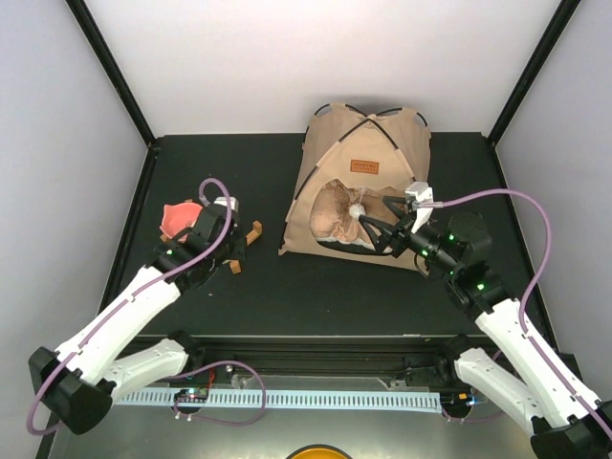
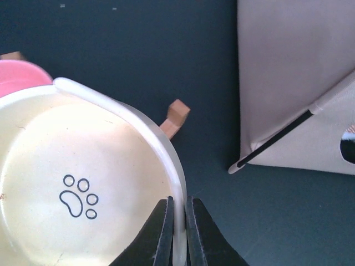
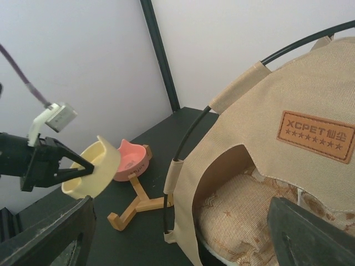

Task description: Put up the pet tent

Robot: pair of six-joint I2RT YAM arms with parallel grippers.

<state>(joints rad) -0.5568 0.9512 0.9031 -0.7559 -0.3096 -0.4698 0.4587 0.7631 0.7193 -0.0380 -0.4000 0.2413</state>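
Two of my grippers are showing, and each is doing something different. My left gripper [image 2: 178, 202] is clamping its fingers shut on the rim of a cream pet bowl [image 2: 83, 183] with a black paw print inside. It is holding the bowl tilted above the left part of the black table [image 1: 382, 296]. Just beside that bowl, a pink bowl [image 3: 133, 160] is sitting at one end of a low wooden stand [image 3: 136, 202] whose legs are spreading over the table.

The pet tent [image 1: 363, 143] is standing upright toward the far middle of the table, to the right of my left gripper and apart from it. In the left wrist view its near corner is lying off to the right, with bare table between us. Its thin black poles [image 3: 222, 94] are crossing over the top and arching the tan canvas. Its brown label [image 3: 316, 136] is facing me above the doorway, and a puffy beige cushion [image 3: 244, 210] is lying inside.

My right gripper [image 1: 375, 234] is hovering with its jaws spread wide, holding nothing. It is sitting right in front of the doorway and pointing at the cushion.
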